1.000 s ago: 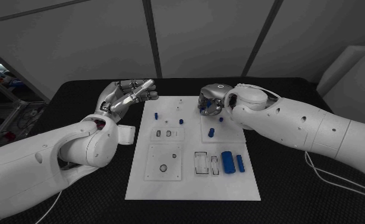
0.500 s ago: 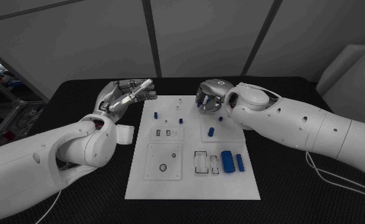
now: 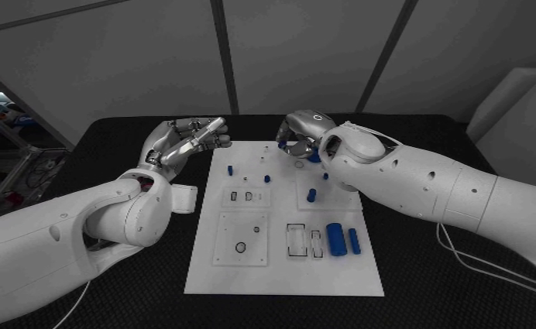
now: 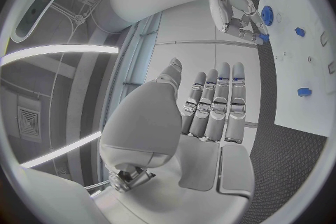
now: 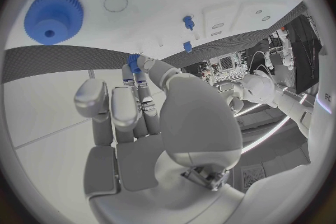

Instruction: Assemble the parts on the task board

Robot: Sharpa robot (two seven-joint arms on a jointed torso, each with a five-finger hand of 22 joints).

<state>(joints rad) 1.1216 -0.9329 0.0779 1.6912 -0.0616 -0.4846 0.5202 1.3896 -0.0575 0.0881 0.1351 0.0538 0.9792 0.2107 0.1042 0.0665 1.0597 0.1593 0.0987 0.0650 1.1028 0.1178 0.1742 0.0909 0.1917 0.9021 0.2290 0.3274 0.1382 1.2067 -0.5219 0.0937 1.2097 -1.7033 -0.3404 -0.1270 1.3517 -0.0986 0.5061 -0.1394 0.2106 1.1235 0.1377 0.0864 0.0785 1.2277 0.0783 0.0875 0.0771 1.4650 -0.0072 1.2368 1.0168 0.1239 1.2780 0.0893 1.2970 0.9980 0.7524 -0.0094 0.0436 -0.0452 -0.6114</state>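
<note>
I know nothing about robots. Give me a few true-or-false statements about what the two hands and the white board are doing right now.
1. The right hand pinches a small blue piece. True.
2. The left hand grips a blue cylinder. False: it holds nothing, fingers stretched out.
3. A blue toothed gear lies on the white task board. True.
4. The table under the board is red. False: it is black.

Head camera high above the bench point(image 3: 134, 298), wrist cameras close behind each hand, all sharing the white board point(image 3: 285, 267).
</note>
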